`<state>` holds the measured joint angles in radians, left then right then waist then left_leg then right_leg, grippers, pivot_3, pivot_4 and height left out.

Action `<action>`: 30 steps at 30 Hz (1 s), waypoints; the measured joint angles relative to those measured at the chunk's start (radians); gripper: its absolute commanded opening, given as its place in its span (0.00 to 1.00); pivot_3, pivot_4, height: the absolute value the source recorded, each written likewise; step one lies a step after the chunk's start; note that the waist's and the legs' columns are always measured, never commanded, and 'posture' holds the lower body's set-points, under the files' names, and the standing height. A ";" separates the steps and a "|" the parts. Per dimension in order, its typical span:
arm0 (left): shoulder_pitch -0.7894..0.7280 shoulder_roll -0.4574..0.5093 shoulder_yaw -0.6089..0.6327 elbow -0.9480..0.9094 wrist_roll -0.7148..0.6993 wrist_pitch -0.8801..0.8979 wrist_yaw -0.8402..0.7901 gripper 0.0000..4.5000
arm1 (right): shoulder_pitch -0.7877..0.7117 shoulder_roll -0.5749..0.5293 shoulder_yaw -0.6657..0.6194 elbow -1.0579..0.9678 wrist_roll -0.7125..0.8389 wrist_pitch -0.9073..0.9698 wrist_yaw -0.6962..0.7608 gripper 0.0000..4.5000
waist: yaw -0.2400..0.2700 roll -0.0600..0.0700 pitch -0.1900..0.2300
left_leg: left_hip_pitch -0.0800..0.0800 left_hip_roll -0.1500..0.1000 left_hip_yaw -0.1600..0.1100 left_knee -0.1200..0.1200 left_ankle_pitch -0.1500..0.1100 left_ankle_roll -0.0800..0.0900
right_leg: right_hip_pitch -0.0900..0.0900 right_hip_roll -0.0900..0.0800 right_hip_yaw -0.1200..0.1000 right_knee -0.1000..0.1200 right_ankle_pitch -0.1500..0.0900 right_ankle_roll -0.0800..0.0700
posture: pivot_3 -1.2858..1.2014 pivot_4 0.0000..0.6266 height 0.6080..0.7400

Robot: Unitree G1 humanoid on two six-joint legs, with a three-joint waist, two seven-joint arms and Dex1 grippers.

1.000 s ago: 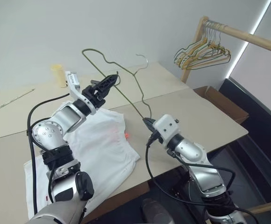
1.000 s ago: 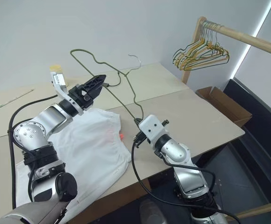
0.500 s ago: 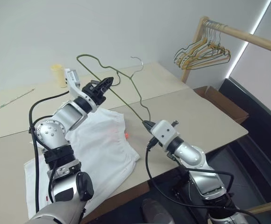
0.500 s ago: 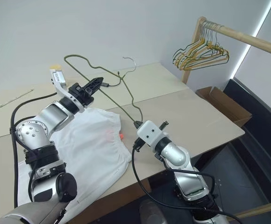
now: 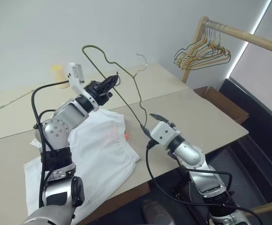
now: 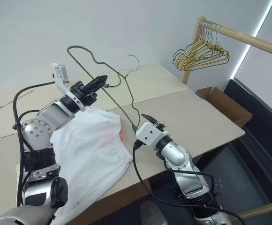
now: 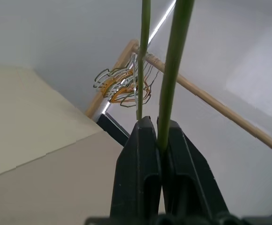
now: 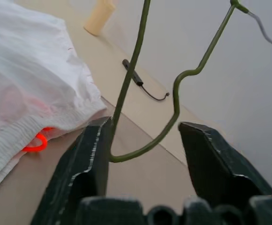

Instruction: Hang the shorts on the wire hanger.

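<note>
The wire hanger (image 8: 129, 75) is thin olive-green wire, held up in the air over the table. My left gripper (image 5: 111, 80) is shut on one of its long sides; the wrist view shows the wire (image 7: 173, 70) pinched between the black fingers. My right gripper (image 5: 150, 123) is open, and the hanger's lower corner sits between its spread fingers, close against one of them. The shorts (image 5: 98, 150) lie flat on the table below my left arm, white with a pink-red patch and a red loop at the edge nearest the right gripper.
A wooden clothes rail (image 5: 248, 35) at the back right carries bunched yellow and green hangers (image 5: 202, 54). A cardboard box (image 5: 220, 103) sits past the table's right edge. A pale cup (image 5: 57, 72) and a black cable (image 8: 138, 82) are on the far table.
My left gripper shut on the hanger's side and rolled, lifting it slightly. My right gripper then opened, letting go of the hanger's lower corner.
</note>
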<state>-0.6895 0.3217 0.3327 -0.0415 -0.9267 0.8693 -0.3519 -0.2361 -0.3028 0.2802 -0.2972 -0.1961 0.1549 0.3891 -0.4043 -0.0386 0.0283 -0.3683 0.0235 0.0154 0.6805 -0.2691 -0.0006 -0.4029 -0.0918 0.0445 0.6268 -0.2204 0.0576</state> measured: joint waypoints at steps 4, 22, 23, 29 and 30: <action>-0.025 0.152 -0.014 0.062 0.026 -0.046 -0.206 0.00 | -0.002 -0.011 -0.179 -0.134 0.366 0.186 0.156 0.80 | 0.002 0.000 0.001 | 0.000 0.000 0.000 0.000 0.000 0.000 | 0.000 0.000 -0.001 -0.001 0.000 0.000 | 0.38 0.00 1.00; -0.141 0.294 -0.051 0.251 -0.019 -0.130 -1.031 0.00 | -0.414 -0.400 -0.200 0.214 0.948 0.770 0.831 0.80 | 0.007 0.007 0.006 | 0.000 0.001 0.001 -0.001 0.000 0.001 | 0.000 0.000 0.000 -0.001 -0.005 0.007 | 0.38 0.00 1.00; -0.141 0.283 -0.048 0.247 -0.018 -0.138 -1.021 0.00 | -0.426 -0.383 -0.184 0.224 0.939 0.770 0.825 0.80 | 0.006 0.007 0.006 | 0.000 0.001 0.001 -0.001 0.000 0.001 | 0.000 0.000 0.000 -0.001 -0.004 0.007 | 0.38 0.00 1.00; -0.133 0.247 -0.037 0.193 -0.022 -0.149 -0.956 0.00 | -0.467 -0.281 -0.131 0.228 0.896 0.770 0.745 0.80 | 0.009 0.007 0.006 | -0.001 0.000 0.000 0.000 0.000 0.001 | -0.001 -0.001 0.000 0.001 -0.001 0.002 | 0.38 0.00 1.00; -0.128 0.244 -0.032 0.182 -0.026 -0.148 -0.947 0.00 | -0.468 -0.267 -0.126 0.230 0.884 0.770 0.729 0.80 | 0.010 0.007 0.006 | -0.001 0.000 0.000 0.000 0.000 0.001 | -0.001 -0.001 0.000 0.001 -0.001 0.002 | 0.38 0.00 1.00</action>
<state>-0.8177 0.5653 0.3009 0.1403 -0.9524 0.7213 -1.2990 -0.7039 -0.5693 0.1547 -0.0676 0.6877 0.9249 1.1182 -0.3941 -0.0320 0.0342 -0.3693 0.0239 0.0155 0.6804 -0.2688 0.0002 -0.4036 -0.0929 0.0449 0.6275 -0.2213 0.0593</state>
